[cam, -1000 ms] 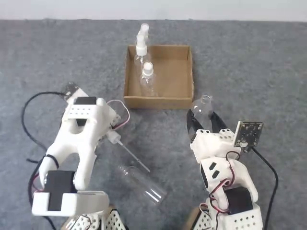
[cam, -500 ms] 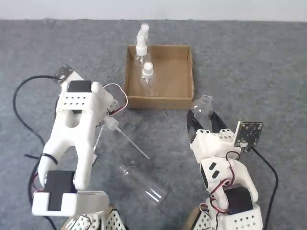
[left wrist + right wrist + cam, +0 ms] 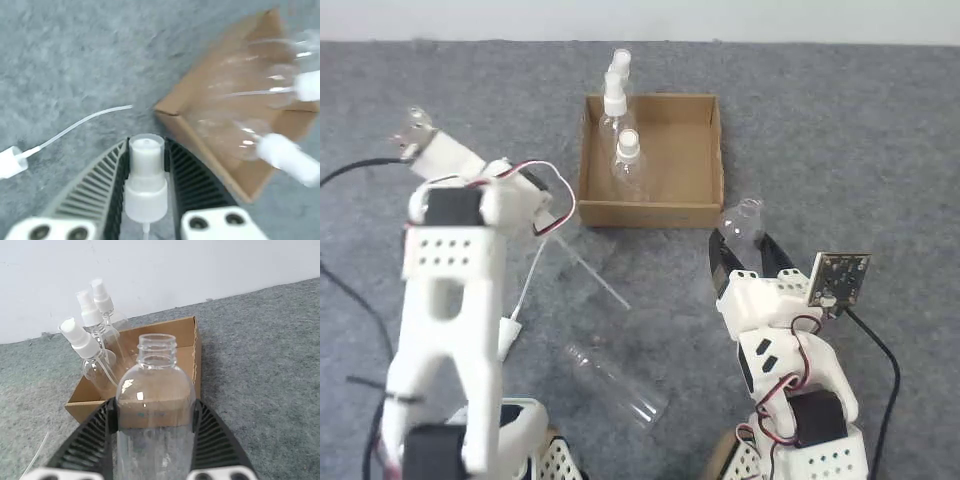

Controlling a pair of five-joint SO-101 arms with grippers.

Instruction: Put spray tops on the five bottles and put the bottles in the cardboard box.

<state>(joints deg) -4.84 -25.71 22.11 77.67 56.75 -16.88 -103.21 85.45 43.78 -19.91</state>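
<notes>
Well, we note left gripper (image 3: pixel 146 146) closed snug on spray top (image 3: pixel 146 175), above grey mat (image 3: pixel 840 130) near box's left front corner. Loose spray top (image 3: pixel 510 331) lies beside left arm. Capless bottle (image 3: pixel 617 383) lies on side between arms. Cardboard box (image 3: pixel 650 213): we count three capped bottles (image 3: pixel 627 160) standing along left side. Right gripper (image 3: pixel 154 411) clamps open-necked bottle (image 3: pixel 156 382) upright, before box's right front corner. Left wrist view gives us hold on top; high view gives us lying bottle.

Soft, even light, faint shadows (small glints on the clear bottle (image 3: pixel 155 390)).
</notes>
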